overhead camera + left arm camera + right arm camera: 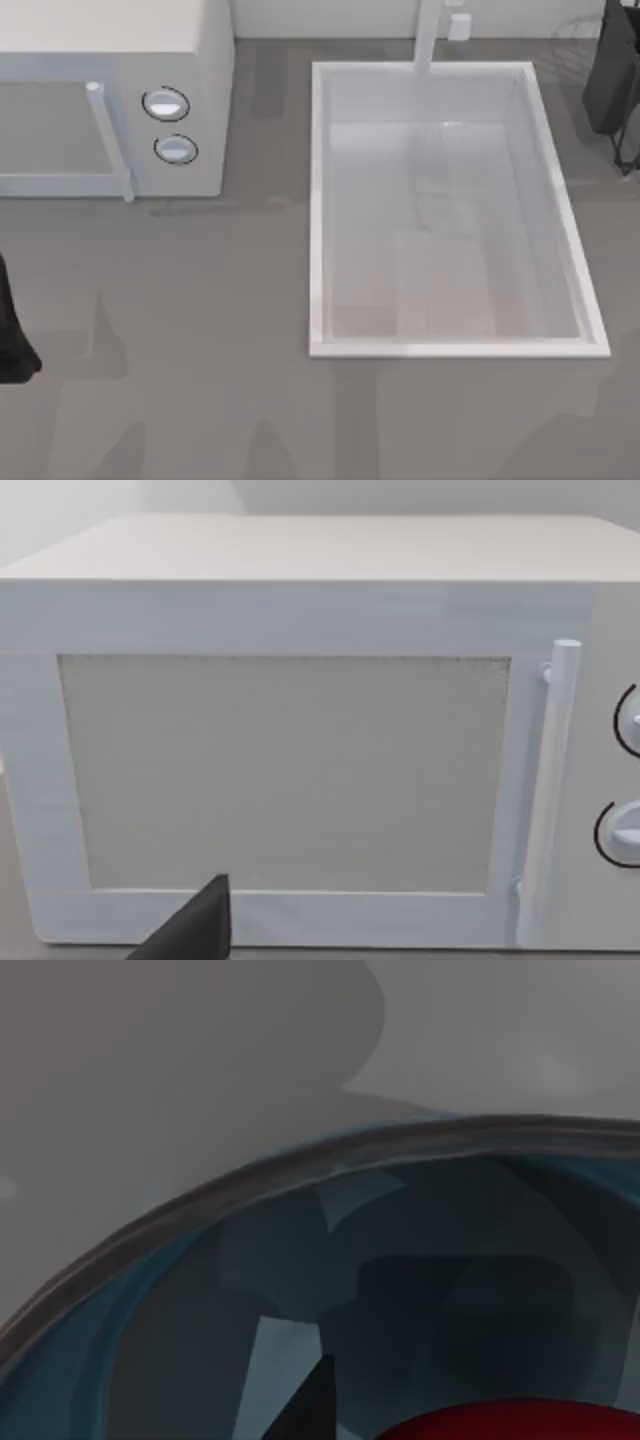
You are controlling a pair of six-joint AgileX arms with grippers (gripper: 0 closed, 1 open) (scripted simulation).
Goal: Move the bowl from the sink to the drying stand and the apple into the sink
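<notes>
Looking down from the top camera, I see the sink (318, 215) with nothing in its basin, so the bowl is out of it already; that half of the job looks under way or done, though I cannot confirm it rests on the drying stand (627, 155), of which I catch just a few dark wires at the far right edge of the counter (200, 300). The right wrist camera sits very close over the bowl (200, 1310), its blue wall and thin rim curving across the picture, and the apple (520, 1422) shows as a red patch low inside that curve, apparently lying in the bowl or just beyond it; I cannot tell which. So the apple is not in the sink yet, and that step is left. My right arm is out of the top view, poised over the bowl; I cannot tell how its gripper stands. My left arm is parked at the left edge of the counter, its wrist camera facing the microwave (300, 770) door, gripper state likewise unclear.
</notes>
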